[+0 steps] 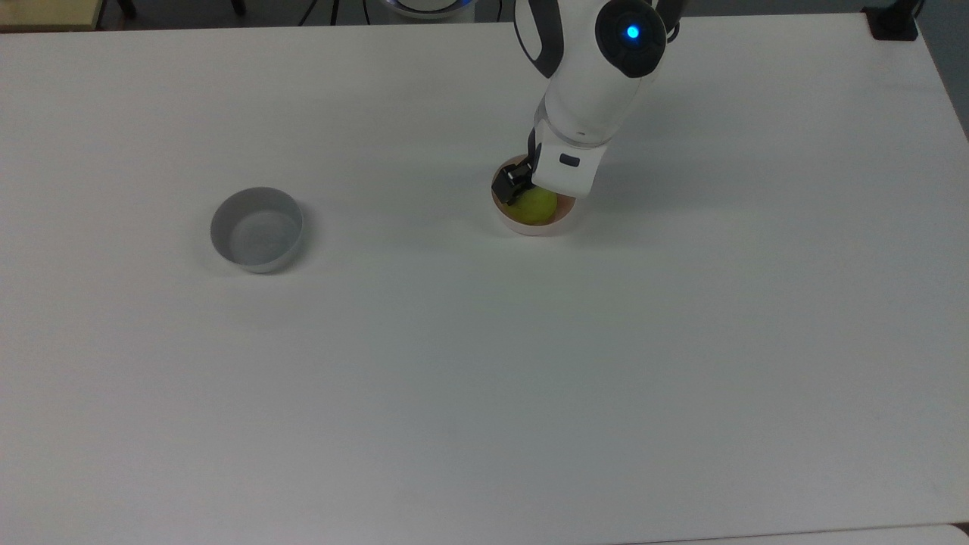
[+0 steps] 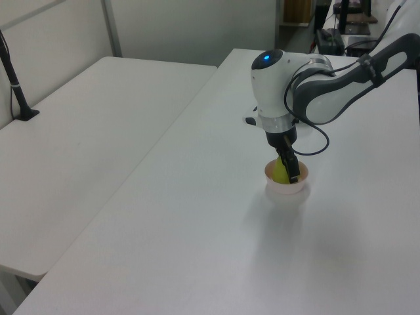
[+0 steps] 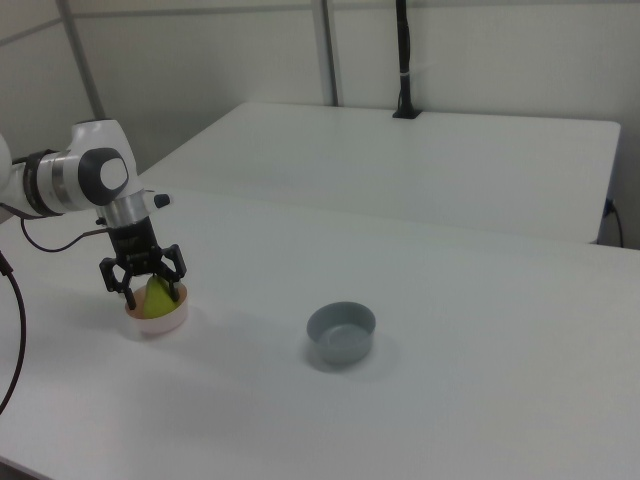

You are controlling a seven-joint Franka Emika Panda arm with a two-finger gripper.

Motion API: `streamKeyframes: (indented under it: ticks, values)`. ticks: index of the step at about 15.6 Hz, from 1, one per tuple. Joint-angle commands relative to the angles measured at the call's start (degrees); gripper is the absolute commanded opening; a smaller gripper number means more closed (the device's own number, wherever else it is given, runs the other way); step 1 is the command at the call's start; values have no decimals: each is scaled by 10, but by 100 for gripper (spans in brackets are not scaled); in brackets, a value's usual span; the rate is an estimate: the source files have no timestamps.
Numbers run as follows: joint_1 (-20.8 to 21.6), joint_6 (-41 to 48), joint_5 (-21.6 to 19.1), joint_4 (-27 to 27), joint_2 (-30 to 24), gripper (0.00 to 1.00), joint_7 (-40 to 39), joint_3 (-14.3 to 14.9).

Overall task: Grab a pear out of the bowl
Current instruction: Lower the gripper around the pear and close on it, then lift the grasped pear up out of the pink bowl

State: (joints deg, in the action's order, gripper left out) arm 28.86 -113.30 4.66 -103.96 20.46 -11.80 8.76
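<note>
The yellow-green pear (image 1: 537, 209) sits in the small pale pink bowl (image 1: 530, 229) at the table's far middle in the top view. My gripper (image 1: 539, 198) has come straight down over it. In the right view the gripper (image 3: 153, 292) is open, one black finger on each side of the pear (image 3: 158, 297), with the tips down at the rim of the bowl (image 3: 155, 322). In the left view one black finger (image 2: 293, 172) hangs in front of the pear (image 2: 280, 172), inside the bowl (image 2: 285, 190). The white hand hides the pear's top in the top view.
A grey straight-sided bowl (image 1: 257, 228) stands empty toward the top view's left; in the right view the grey bowl (image 3: 341, 332) is to the pink bowl's right. The white table (image 1: 484, 378) spreads wide around both. A second table (image 3: 420, 160) stands behind.
</note>
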Motion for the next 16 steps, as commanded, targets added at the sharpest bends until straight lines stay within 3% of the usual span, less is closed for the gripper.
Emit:
streamKeyframes:
  ticks: [1, 7, 16]
  values:
    - [3, -28, 15, -26, -9, 62, -4, -2]
    - [1, -26, 16, -24, -13, 23, -9, -2]
    - [-12, 49, 7, 15, -100, 23, -11, -1]
